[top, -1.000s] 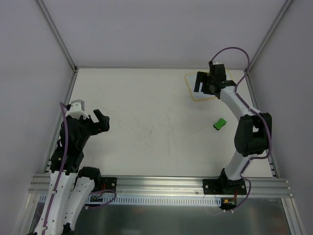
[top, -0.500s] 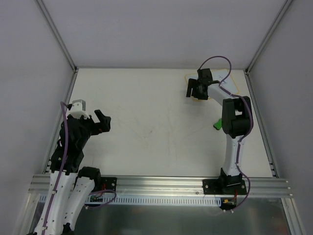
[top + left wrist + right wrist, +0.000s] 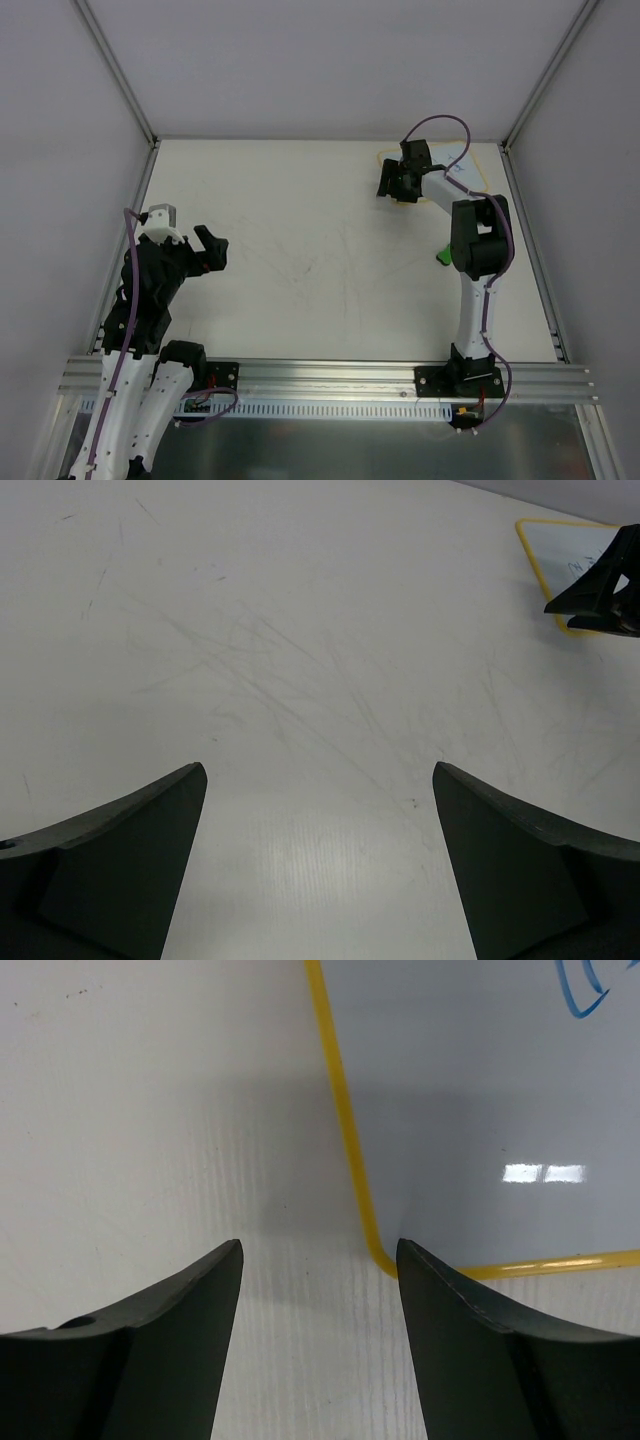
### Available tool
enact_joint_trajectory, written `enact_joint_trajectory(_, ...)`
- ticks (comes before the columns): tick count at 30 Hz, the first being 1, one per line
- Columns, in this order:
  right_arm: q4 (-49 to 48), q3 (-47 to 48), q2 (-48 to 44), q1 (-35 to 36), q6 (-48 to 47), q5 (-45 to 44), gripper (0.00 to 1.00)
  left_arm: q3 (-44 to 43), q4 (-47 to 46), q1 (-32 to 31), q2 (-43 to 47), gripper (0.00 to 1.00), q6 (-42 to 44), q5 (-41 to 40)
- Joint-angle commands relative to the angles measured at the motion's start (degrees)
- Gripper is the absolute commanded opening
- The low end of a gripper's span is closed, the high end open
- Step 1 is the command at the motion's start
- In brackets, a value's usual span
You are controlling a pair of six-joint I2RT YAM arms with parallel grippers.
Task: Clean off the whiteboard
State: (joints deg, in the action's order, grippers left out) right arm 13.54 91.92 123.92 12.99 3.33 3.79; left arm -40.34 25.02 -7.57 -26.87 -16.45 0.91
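The whiteboard (image 3: 466, 166), white with a yellow rim, lies at the table's far right and is partly hidden under my right arm. In the right wrist view the whiteboard (image 3: 480, 1110) shows a rounded corner and a blue mark (image 3: 585, 985) at the top right. My right gripper (image 3: 393, 183) is open and empty, low over that corner; in its wrist view the gripper (image 3: 320, 1260) has its right finger (image 3: 480, 1340) over the corner's rim. The green eraser (image 3: 441, 259) lies on the table, partly hidden by the right arm. My left gripper (image 3: 210, 247) is open and empty at the left.
The left wrist view shows the scratched table between the open left gripper (image 3: 320, 780), with the whiteboard (image 3: 565, 545) and the right gripper (image 3: 600, 590) far off at the top right. Enclosure walls stand close around the table (image 3: 300, 200).
My right gripper has moved left from over the board's middle to its left corner. The right arm's elbow has folded over the eraser. The left arm has not moved.
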Motion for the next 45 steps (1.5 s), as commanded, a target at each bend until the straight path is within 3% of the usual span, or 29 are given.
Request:
enact_joint_trajectory(1,-0.27,0.55,1.68,0.45,2.73,2.36,0.66,0.52,-2.43,-0.51,0.59,0.99,1.07,1.03)
enact_joint_trajectory(8,-0.18,-5.25,-2.54,4.05,4.05,3.94,0.54,0.61,-2.51,-0.51,0.95,0.99,1.07,0.76)
enact_joint_trajectory(26,-0.62,-14.48,-7.02,34.81,8.88,10.09,0.50,1.23,-2.34,-0.69,2.00,0.99,0.80,0.15)
enact_joint_trajectory(32,-0.27,-19.32,-10.89,44.21,11.87,15.97,0.50,1.40,-2.34,-0.69,2.09,0.99,0.54,-0.03)
enact_joint_trajectory(41,8.25,-24.50,-20.80,49.40,8.45,17.13,0.52,1.40,-2.34,-0.69,1.56,0.99,0.28,0.15)
enact_joint_trajectory(45,11.33,-24.86,-28.35,49.67,5.46,9.06,0.55,1.40,-2.51,-0.60,1.21,0.99,0.28,0.32)
